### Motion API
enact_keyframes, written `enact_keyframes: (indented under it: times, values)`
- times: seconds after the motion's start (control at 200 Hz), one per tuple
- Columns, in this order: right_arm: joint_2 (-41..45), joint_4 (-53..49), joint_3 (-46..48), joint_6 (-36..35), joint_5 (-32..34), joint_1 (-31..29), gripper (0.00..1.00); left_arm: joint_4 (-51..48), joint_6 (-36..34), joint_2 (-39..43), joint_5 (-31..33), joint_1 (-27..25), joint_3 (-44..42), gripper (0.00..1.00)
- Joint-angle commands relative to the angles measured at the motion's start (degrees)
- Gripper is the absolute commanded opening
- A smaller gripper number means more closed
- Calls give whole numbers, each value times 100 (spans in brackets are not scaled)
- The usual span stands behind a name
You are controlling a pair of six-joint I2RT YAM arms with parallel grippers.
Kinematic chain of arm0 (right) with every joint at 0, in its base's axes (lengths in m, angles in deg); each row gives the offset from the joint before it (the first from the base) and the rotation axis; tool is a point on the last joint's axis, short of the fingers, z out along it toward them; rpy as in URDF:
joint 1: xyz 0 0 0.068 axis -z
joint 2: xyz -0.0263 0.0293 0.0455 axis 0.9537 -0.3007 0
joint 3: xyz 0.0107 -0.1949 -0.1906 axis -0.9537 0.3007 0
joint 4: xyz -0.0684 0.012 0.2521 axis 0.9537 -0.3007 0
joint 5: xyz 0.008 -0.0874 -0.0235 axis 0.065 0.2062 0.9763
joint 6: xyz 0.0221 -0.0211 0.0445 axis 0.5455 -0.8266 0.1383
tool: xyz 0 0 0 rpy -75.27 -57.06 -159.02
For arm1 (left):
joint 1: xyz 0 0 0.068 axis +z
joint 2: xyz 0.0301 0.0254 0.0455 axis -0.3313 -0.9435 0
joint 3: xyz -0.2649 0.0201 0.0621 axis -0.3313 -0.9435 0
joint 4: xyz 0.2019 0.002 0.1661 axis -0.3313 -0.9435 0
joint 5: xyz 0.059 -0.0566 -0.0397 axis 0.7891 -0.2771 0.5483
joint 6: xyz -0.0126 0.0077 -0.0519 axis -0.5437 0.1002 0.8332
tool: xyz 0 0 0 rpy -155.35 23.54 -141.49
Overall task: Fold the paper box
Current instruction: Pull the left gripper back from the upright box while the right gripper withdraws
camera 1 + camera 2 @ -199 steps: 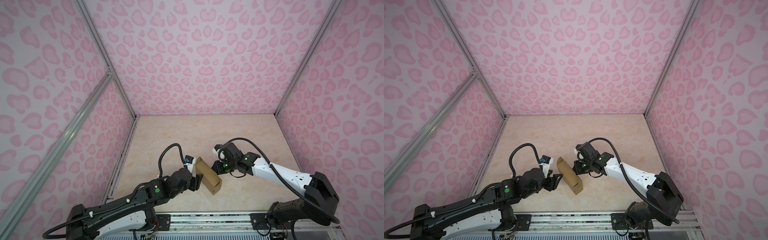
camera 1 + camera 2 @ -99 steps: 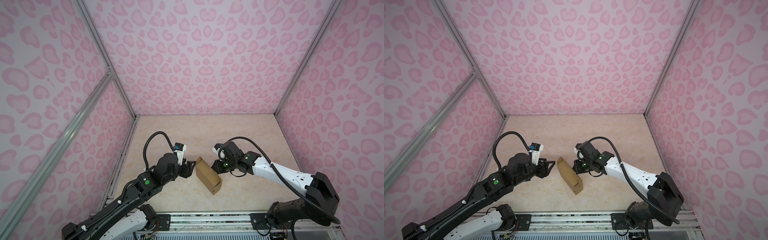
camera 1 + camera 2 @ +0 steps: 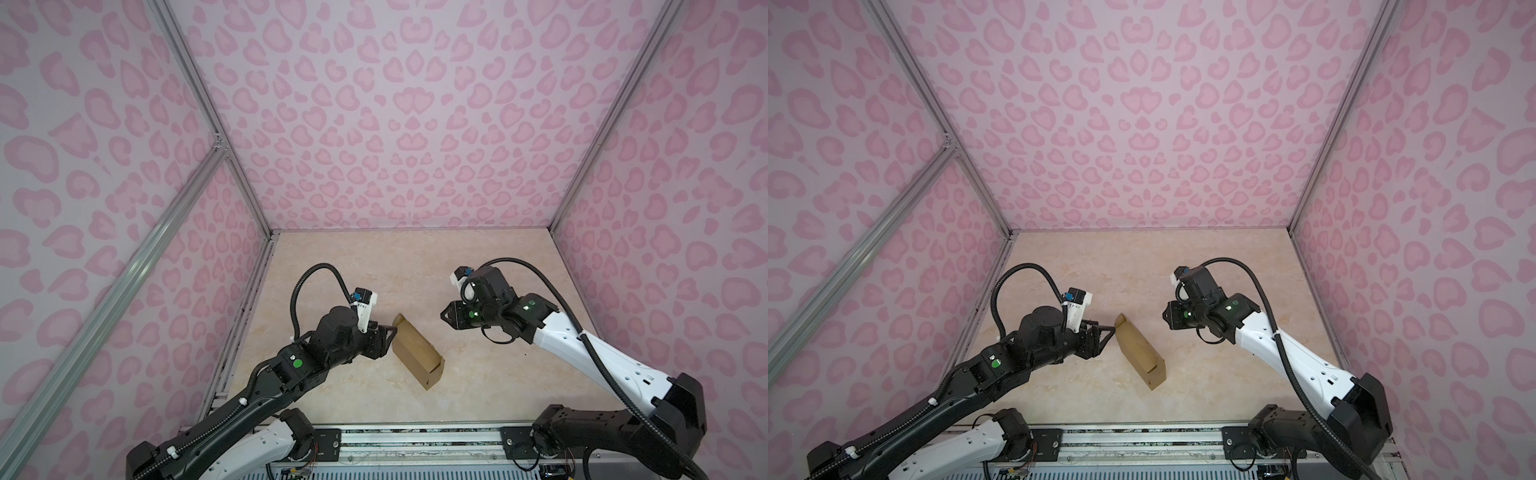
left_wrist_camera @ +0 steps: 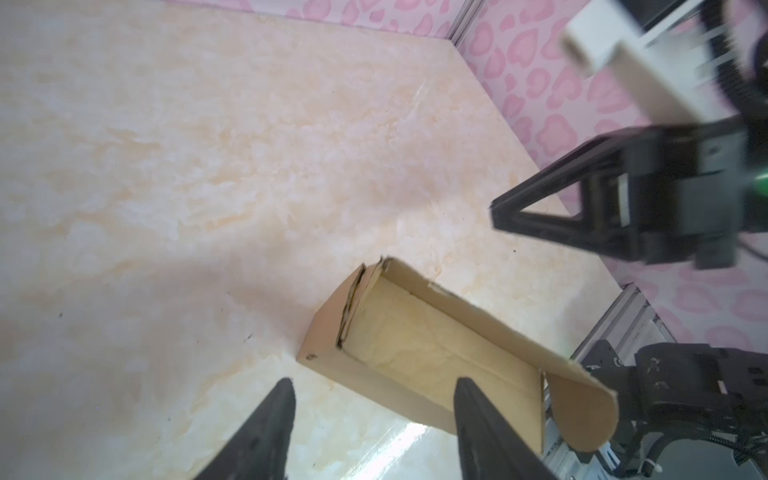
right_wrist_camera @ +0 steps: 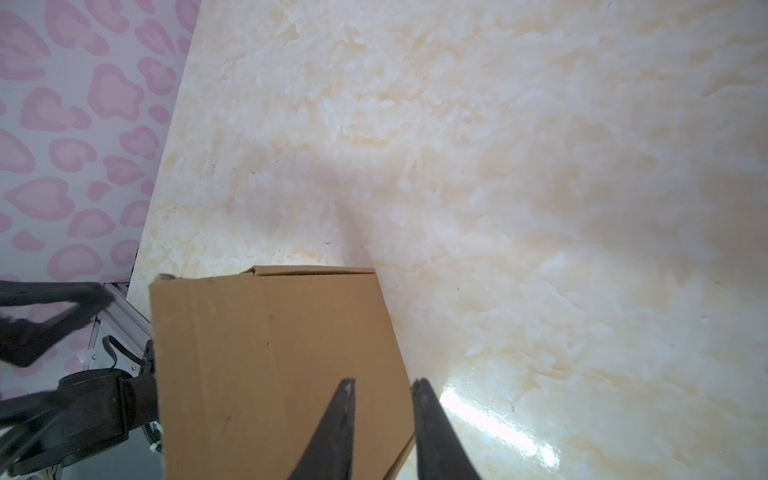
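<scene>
Both pincers had moved in the last second. Before, they pressed on the paper box (image 3: 417,352) from two sides. Now the right pincer (image 3: 444,316) had let go and pulled back. It hung well apart from the box, with bare desk (image 3: 465,266) in between. Its two fingers (image 5: 344,415) stood a little apart and held nothing. The left pincer (image 3: 390,335) had lifted and eased back a little, and it sat just beside the far end of the box. It was open wide and empty too. Whether a fingertip touched the cardboard was hard to tell. The box stayed in the same spot, in the middle of the desk between the two arms. It stood up on its long side all by itself, with its open side facing the left arm and a plain flat side facing the right arm. So the walls seemed to be folded and holding. One round flap (image 4: 582,411) was loose and stuck out at one end. It looked like the job was nearly done, and that flap probably needed tucking in next.
</scene>
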Motion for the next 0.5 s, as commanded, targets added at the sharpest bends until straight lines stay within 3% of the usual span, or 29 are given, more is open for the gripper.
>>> enact_keyframes:
  times: [0.0, 0.155, 0.285, 0.395, 0.495]
  values:
    - [387, -494, 6, -82, 212, -6, 28, 21, 329, 166, -39, -137, -319, 64]
    - [1105, -612, 248, -18, -239, -48, 29, 55, 542, 407, 192, -647, -696, 64]
    - [1656, -834, 314, 23, -57, -548, 31, 257, 642, 519, 212, -870, -922, 64]
    - [1940, -963, 570, 589, 719, -1330, 31, 37, 621, 602, 588, -877, -841, 65]
    - [2378, -548, 1418, 1487, 1429, -2012, 31, -160, 397, 781, 1132, -845, -666, 68]
